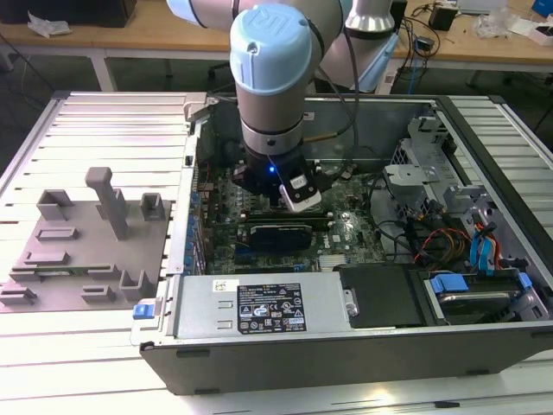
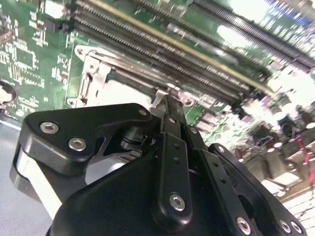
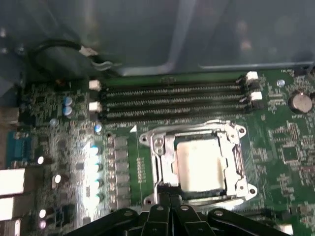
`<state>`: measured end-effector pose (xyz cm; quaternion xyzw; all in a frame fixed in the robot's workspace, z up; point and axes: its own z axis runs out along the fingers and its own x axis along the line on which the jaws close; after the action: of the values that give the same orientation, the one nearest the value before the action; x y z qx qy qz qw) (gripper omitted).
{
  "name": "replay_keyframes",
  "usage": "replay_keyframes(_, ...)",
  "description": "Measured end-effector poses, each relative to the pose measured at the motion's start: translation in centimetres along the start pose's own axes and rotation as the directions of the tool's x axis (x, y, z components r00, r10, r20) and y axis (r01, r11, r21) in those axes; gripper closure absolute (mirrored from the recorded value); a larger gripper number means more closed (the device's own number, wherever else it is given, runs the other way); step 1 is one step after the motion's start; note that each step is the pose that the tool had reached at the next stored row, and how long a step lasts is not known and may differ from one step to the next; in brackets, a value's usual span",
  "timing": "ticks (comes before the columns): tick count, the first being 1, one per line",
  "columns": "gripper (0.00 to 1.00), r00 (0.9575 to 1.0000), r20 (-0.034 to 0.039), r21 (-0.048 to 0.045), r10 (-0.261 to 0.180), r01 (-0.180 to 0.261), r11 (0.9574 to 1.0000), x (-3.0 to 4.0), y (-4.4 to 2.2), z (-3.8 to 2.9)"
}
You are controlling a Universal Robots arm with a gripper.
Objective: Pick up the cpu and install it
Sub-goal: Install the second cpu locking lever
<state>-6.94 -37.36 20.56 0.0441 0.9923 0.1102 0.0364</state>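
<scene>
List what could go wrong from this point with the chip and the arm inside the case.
1. The cpu lies inside the socket frame. If it sits slightly askew, pressing on it could damage the socket.
2. The gripper hangs just over the frame's edge, so a small sideways drift could catch the metal.
3. The memory slots run close beside the socket and could be struck.

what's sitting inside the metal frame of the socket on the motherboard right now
In the first wrist view, the cpu lies inside the socket frame, its pale metal top facing up. The claw hangs at the frame's near edge. The contacts under the chip are covered.
</scene>
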Motion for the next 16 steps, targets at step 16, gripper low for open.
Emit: replay_keyframes(16, 0.89, 1.0, 0.0002, 0.0629, -0.004, 0.004, 0.998, -2.55, 2.84, 0.61)
